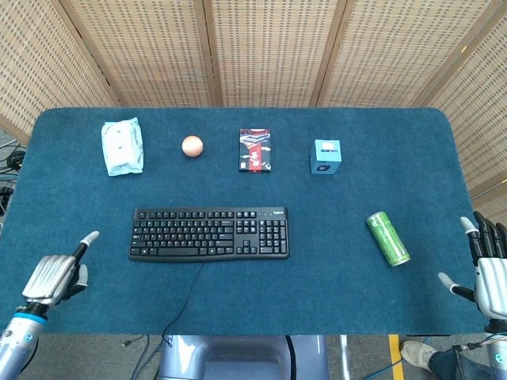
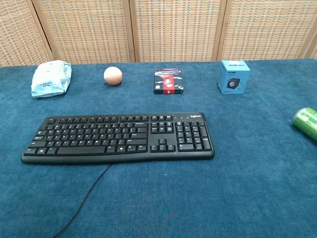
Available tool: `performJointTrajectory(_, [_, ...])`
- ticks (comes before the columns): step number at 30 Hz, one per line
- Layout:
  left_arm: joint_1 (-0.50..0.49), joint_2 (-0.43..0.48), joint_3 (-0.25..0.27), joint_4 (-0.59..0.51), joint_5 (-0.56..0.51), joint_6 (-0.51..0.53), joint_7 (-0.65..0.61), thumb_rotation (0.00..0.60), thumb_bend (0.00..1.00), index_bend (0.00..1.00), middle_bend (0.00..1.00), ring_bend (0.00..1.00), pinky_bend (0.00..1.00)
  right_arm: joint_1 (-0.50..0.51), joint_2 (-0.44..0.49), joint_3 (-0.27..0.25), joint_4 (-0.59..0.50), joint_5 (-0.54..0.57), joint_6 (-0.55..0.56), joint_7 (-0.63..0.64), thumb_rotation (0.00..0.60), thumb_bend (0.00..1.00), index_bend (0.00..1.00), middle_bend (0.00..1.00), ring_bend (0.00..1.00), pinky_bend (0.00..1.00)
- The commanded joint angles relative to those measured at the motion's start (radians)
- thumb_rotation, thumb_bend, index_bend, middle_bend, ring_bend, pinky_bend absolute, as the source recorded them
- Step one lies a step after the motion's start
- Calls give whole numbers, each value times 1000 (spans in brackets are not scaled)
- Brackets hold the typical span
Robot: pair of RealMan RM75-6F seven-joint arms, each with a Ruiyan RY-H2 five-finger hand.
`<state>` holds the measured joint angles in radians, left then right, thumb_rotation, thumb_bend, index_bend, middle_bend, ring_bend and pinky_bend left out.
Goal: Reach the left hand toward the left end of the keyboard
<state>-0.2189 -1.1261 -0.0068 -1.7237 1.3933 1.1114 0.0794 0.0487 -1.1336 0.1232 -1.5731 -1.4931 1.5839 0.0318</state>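
The left hand [image 1: 54, 273] sits over the near-left part of the blue table [image 1: 333, 293], holding nothing, fingers curled in with one poking toward the keyboard [image 1: 209, 233], which lies a bit right of it with a clear gap between. The right hand [image 1: 491, 273] hangs at the near-right edge, fingers apart and empty, near a green can [image 1: 388, 237] on its side. Only the head view catches the hands; the chest view shows neither. Along the far side sit a white packet [image 1: 122, 146], orange ball [image 1: 192, 146], dark booklet [image 1: 254, 150] and blue box [image 1: 325, 156].
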Motion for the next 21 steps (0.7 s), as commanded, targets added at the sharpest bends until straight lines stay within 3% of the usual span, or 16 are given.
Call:
performJointTrajectory(1, [-108, 35, -3, -47, -133, -202, -45, 600, 779, 0, 956, 935, 905, -2, 6, 2, -2, 5, -1, 9, 600, 0, 0, 0, 0, 0])
performJointTrajectory(8, [-168, -7, -2, 10, -216, -330, -82, 600, 777, 0, 956, 935, 905, 0, 13, 2, -7, 11, -14, 18, 600, 0, 0, 0, 0, 0])
performJointTrajectory(21, [-184, -56, -4, 54, -196, -329, -132, 600, 744, 0, 956, 935, 905, 4, 14, 4, -7, 27, -29, 11, 600, 0, 0, 0, 0, 0])
